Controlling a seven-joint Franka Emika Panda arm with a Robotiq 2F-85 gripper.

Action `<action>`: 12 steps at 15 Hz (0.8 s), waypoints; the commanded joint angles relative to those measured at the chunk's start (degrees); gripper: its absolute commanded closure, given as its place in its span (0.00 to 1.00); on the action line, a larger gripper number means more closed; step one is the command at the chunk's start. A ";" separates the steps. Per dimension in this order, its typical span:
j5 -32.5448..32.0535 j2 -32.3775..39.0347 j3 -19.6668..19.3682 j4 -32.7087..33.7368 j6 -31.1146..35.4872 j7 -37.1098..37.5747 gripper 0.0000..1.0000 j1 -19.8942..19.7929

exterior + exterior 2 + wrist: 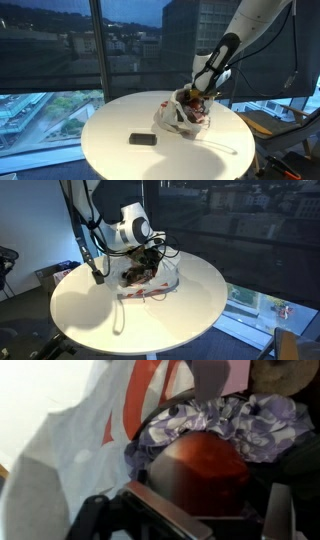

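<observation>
My gripper point(204, 97) reaches down into the mouth of a white plastic bag point(176, 119) with red print, on a round white table point(115, 120). In the wrist view the fingers point(215, 512) sit on either side of a rounded red object point(200, 470) and are still almost fully open. A purple flowered cloth point(250, 420) lies around the red object, with the bag's white plastic point(70, 450) to the left. In an exterior view the gripper point(150, 260) is over the bag point(150, 283).
A flat black object point(143, 139) lies on the table in front of the bag; it also shows in an exterior view point(97, 276). Large windows stand behind the table point(90, 315). A chair point(285, 120) stands nearby.
</observation>
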 commanded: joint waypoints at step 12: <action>-6.19 -4.18 0.01 0.93 -14.67 6.74 0.93 4.58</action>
